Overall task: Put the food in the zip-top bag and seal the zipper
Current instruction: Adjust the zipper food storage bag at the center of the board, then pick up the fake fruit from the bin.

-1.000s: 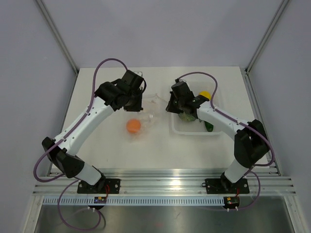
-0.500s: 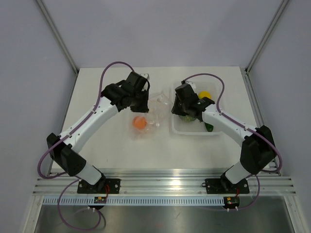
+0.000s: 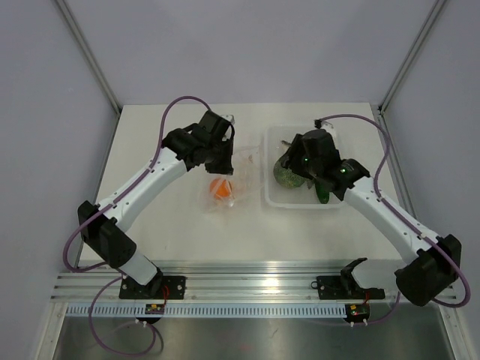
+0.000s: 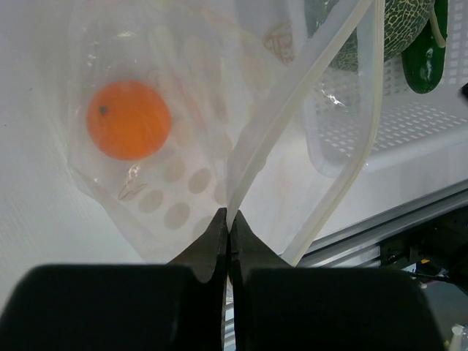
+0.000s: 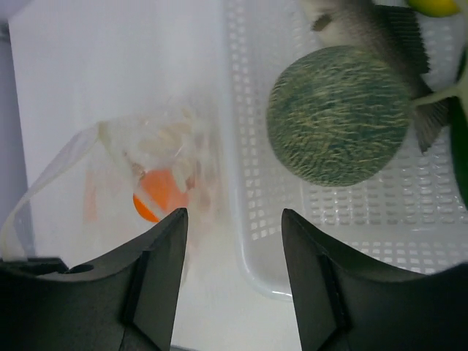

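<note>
The zip-top bag lies left of the tray with the small orange ball inside it. My left gripper is shut on the bag's zipper, holding the mouth lifted and gaping toward the tray. My right gripper hangs open with nothing between its fingers, over the tray's left wall. Just beyond it rests the speckled green ball. Around that ball lie the brownish fish, a sliver of the yellow lemon and the dark green cucumber.
The white perforated tray stands at centre right, close beside the bag's mouth. The table's front rail runs along the near edge.
My right gripper has opened and its arm has swung right, over the tray. The left gripper has shifted slightly right with the bag, and the orange ball moved with it.
</note>
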{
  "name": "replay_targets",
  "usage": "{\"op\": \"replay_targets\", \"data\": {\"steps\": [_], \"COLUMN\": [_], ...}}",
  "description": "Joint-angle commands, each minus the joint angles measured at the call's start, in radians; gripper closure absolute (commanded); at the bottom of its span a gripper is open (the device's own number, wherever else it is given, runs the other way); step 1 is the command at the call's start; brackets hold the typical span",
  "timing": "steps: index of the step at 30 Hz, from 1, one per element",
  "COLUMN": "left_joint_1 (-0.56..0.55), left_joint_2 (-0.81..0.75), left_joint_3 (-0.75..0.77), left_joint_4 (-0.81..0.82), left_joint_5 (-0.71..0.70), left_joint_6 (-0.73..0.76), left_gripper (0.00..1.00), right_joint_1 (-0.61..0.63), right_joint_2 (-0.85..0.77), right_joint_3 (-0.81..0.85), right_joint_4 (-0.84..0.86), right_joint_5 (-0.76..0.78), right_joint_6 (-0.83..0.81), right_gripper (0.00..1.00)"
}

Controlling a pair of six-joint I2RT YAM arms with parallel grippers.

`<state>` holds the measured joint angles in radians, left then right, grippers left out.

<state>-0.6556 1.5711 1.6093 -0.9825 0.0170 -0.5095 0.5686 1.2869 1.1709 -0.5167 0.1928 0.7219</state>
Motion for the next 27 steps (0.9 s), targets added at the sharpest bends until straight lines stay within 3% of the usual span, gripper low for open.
{"op": "replay_targets", "data": {"steps": [1,5,10,16,27], "left_joint_1": [0.002,0.002,0.002,0.002,0.002], "left_joint_2": [0.001,0.004,0.003,-0.008,-0.01], "left_joint_3": [0.021,0.023,0.015,0.012,-0.002], "left_joint_4": [0.042,0.051,0.05,0.045,0.051], "left_joint_5": [0.023,0.031,0.031,0.024,0.028], "left_joint_6": [-0.007,-0.011,-0.007,0.006,0.014], "left_gripper": [1.0,1.0,1.0,1.0,1.0], "right_joint_1": [-0.216,-0.315,-0.329,-0.338,-0.417], "right_joint_2": [-0.103,-0.101,-0.005,0.159,0.374], "right_joint_3": [-0.153,-0.246,-0.266,-0.141,-0.062], "right_joint_4": [0.013,0.043,0.064,0.09,0.168], "right_joint_5": [0.024,0.034,0.144,0.234,0.044], "right_joint_6": [0.149,0.224,0.309,0.192,0.056], "right_gripper": [0.39,0.39,0.41,0.41,0.46]}}
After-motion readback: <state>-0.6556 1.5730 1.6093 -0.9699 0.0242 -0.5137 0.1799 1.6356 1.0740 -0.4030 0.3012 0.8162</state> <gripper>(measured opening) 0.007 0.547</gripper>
